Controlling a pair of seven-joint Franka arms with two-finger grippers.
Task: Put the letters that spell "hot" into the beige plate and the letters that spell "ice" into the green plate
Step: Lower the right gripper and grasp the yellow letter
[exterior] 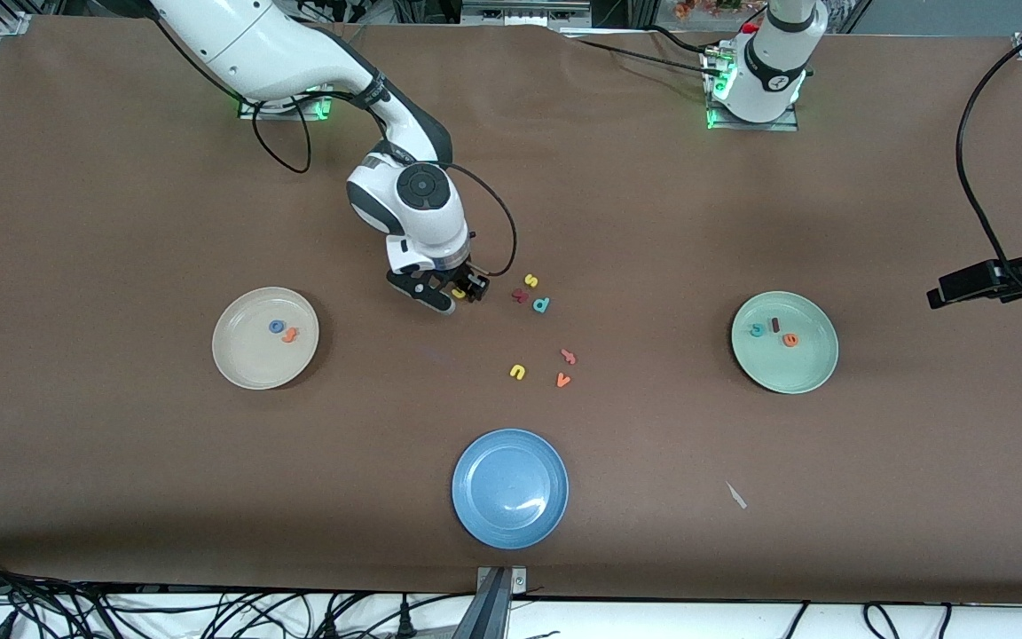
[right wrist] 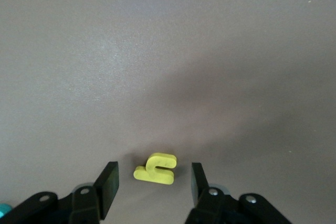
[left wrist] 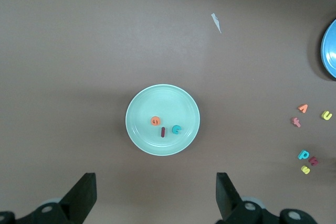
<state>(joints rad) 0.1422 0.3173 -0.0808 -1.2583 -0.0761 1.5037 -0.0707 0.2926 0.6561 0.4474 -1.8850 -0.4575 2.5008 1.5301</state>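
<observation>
Looking down on your brown table (exterior: 121,177), you find the job nearly finished. The green plate (exterior: 808,377), toward the left arm's end, already holds all three letters of "ice": the teal c (exterior: 757,330), the dark red i (exterior: 775,325) and the orange e (exterior: 790,339), lying close together. The beige plate (exterior: 240,368), toward the right arm's end, holds the blue o (exterior: 277,327) with the orange t (exterior: 290,335) just beside it. Only the yellow h (right wrist: 155,169) is left. It lies flat on the table near the middle, and the right gripper (exterior: 445,296) has it framed: the right wrist view shows the fingers (right wrist: 107,184) partly open, one on each side of the letter, with a gap at both sides, so nothing is gripped yet. As a judgement, your next move is to close on the h, carry it to the beige plate and drop it there. The left gripper (left wrist: 156,198) waits high over the green plate with its fingers spread wide and empty. Spare letters lie loose near the table's middle, among them a yellow s (exterior: 530,280), a teal p (exterior: 541,305), a yellow u (exterior: 517,372) and an orange v (exterior: 562,381). A blue plate (exterior: 475,515), nearest the front camera, holds nothing.
</observation>
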